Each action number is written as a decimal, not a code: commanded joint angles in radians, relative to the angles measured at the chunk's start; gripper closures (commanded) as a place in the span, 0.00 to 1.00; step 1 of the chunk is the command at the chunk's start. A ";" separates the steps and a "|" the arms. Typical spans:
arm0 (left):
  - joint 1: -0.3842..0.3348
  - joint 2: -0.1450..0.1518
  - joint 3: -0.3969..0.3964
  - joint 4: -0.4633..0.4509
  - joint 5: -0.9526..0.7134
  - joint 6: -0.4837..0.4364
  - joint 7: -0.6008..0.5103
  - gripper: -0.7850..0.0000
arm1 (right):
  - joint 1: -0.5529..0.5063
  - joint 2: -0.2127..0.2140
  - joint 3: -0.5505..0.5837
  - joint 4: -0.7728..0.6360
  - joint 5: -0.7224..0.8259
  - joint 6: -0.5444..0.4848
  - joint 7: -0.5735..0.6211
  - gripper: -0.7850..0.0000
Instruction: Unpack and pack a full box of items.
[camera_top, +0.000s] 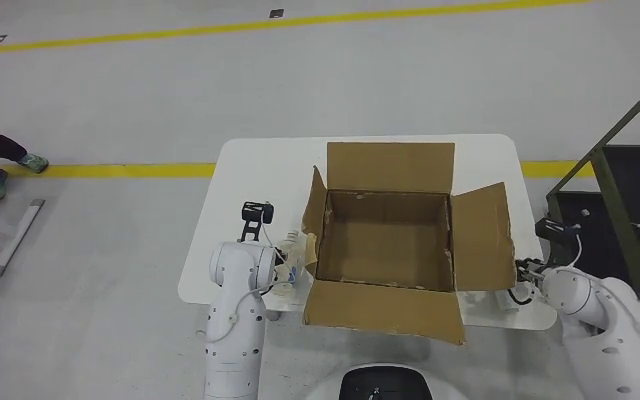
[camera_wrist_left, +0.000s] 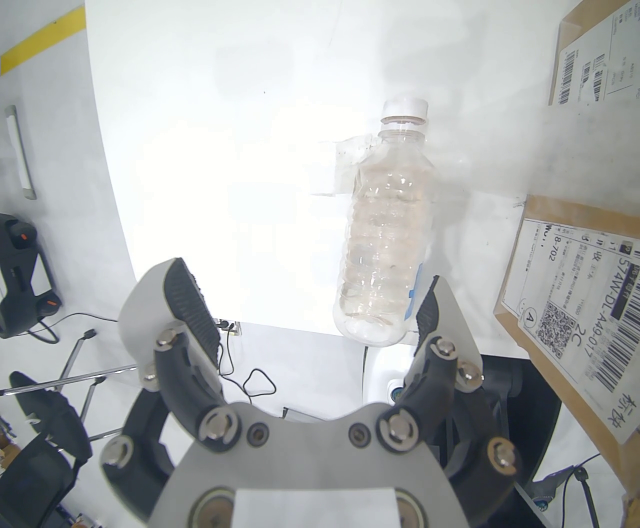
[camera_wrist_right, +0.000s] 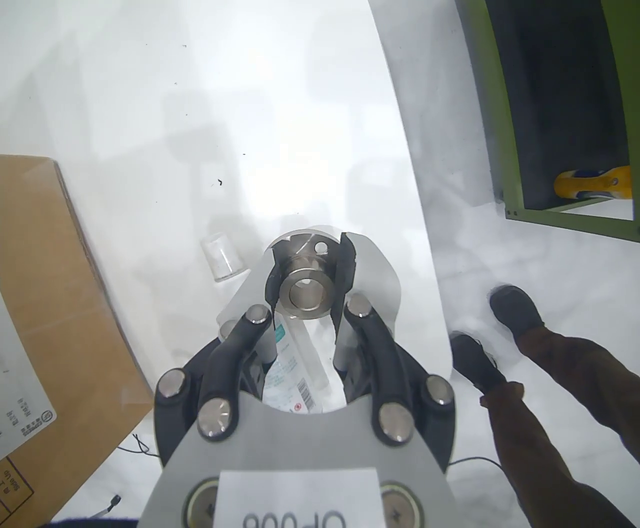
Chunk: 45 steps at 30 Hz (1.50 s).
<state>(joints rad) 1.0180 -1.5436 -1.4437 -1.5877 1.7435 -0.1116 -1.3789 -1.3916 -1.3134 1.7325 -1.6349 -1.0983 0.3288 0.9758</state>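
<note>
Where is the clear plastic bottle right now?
The clear bottle lies on the white table on the robot's left, beside the cardboard box and just ahead of the open left gripper.

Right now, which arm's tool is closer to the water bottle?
Left. The left tool sits open beside the bottle; the right tool is across the box, slightly open around a metal ring.
</note>
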 joint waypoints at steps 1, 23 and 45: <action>0.000 0.000 0.000 0.000 0.000 0.000 0.000 0.00 | -0.005 0.001 -0.001 -0.010 0.001 -0.001 0.004 0.54; 0.000 0.000 0.000 0.000 0.000 0.000 0.000 0.00 | -0.306 -0.018 0.051 -0.408 0.114 -0.202 -0.774 1.00; 0.086 0.021 -0.080 -0.117 -0.072 -0.080 -0.082 0.00 | -0.308 -0.014 0.024 -0.424 0.090 -0.268 -0.717 0.81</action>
<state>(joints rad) 1.1004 -1.5244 -1.5189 -1.7055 1.6627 -0.2023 -1.4562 -1.7026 -1.3297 1.7624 -2.0658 -0.9924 0.0940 0.2249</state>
